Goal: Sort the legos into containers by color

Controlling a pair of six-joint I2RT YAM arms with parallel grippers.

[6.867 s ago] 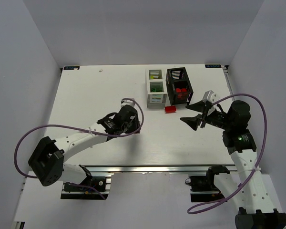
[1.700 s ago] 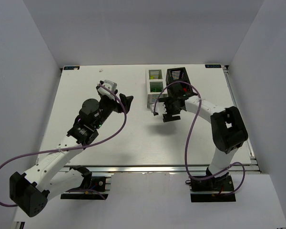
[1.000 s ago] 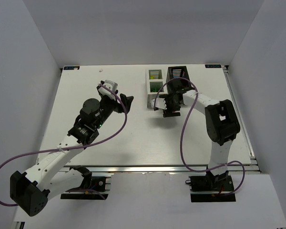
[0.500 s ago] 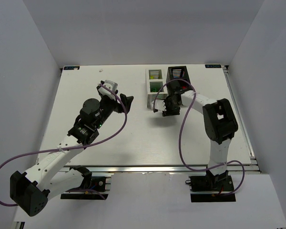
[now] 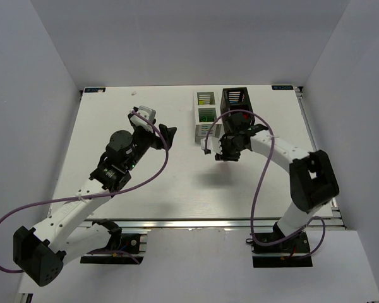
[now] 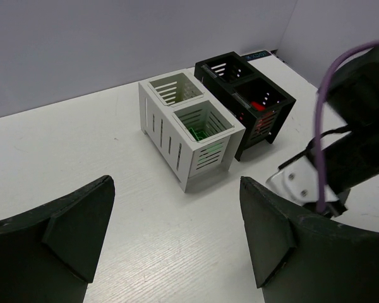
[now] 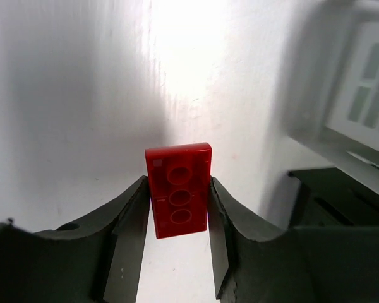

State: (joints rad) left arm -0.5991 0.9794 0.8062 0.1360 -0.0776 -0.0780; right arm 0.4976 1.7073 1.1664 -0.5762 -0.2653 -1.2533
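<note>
One red brick (image 7: 179,189), long axis along the fingers (image 7: 129,233), we hold clamped in our right claw (image 5: 226,151), black box (image 5: 224,101) just beside; left claw (image 6: 175,189) open, farther off.

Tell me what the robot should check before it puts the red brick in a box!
1. Red brick squeezed between the right pincer fingers: ok.
2. Black box holds red bricks, so colours match: ok.
3. Right pincer above the black box: not ok, it is on the box's near side.
4. Room left in that box: cannot tell.
5. Left pincer open, away from the black box: ok.
</note>
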